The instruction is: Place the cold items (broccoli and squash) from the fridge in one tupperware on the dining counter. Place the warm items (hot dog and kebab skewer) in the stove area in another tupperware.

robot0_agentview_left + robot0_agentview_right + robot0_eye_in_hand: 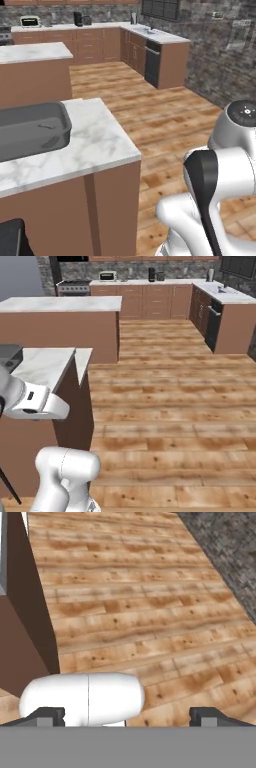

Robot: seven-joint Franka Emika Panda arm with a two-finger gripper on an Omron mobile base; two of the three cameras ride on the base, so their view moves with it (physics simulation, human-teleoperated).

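Dark grey tupperware (30,131) is sitting on the marble dining counter (95,145) beside us while our gripper (127,716) is hanging spread wide and empty over the wood floor, so we are judging ourselves in transit, needing next to reach food.

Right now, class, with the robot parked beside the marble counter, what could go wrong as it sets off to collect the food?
1. The arm rises close to the dining counter corner; turning the base could clip it.
2. The dark grey tupperware is the only tray in sight, so cold items might land in the wrong one.
3. The pincer is open and empty, aimed at the floor; no food is in view.
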